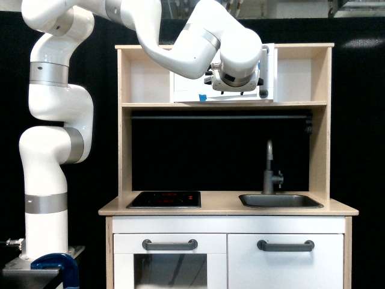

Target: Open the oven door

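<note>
The oven door (pixel 187 84) is the wide white panel in the upper shelf compartment, with a bit of blue tape (pixel 203 97) at its lower edge. Its vertical grey bar handle (pixel 263 91) runs along the edge at the exterior view's right, and that edge stands out toward the camera, overlapping the shelf's top board. My gripper (pixel 258 75) is in front of the panel, to the exterior view's left of the handle, mostly hidden behind my white wrist (pixel 237 63). Its fingers are open and do not grip the bar.
Below is a counter (pixel 228 209) with a black hob (pixel 164 199), a sink (pixel 280 201) and a grey tap (pixel 270 168). Two lower white doors carry horizontal grey handles (pixel 169 244) (pixel 286 245). The arm's base column (pixel 45 198) stands at the exterior view's left.
</note>
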